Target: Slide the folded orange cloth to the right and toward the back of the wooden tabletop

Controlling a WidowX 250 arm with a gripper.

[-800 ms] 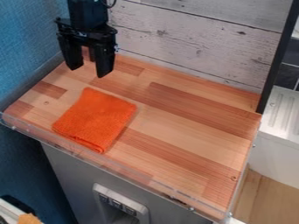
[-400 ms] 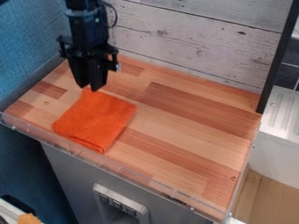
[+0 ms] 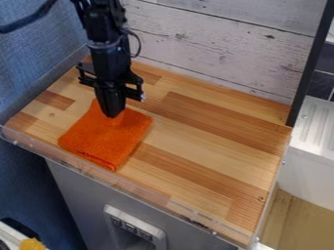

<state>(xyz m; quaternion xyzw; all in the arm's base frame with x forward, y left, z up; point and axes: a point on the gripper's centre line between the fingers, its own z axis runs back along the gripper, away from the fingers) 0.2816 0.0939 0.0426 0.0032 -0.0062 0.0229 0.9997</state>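
The black gripper (image 3: 112,116) points down over the upper part of an orange cloth (image 3: 106,139), its two fingers together and shut. The fingertips are at or just above the cloth; whether they touch it or pinch any of it, I cannot tell. Folded into a rough square, the cloth lies on the left half of the wooden worktop (image 3: 202,141). Its far corner is partly hidden behind the fingers.
A low clear rim (image 3: 124,184) runs along the worktop's front edge. Whitewashed boards (image 3: 215,46) stand behind, and a blue wall (image 3: 32,58) borders the left. Past a dark upright post (image 3: 308,63) at the right is a white ridged surface (image 3: 318,124).
The gripper has come down and forward, from above the worktop's back left to over the cloth. Its fingers have gone from apart to together. The cloth lies in about the same place.
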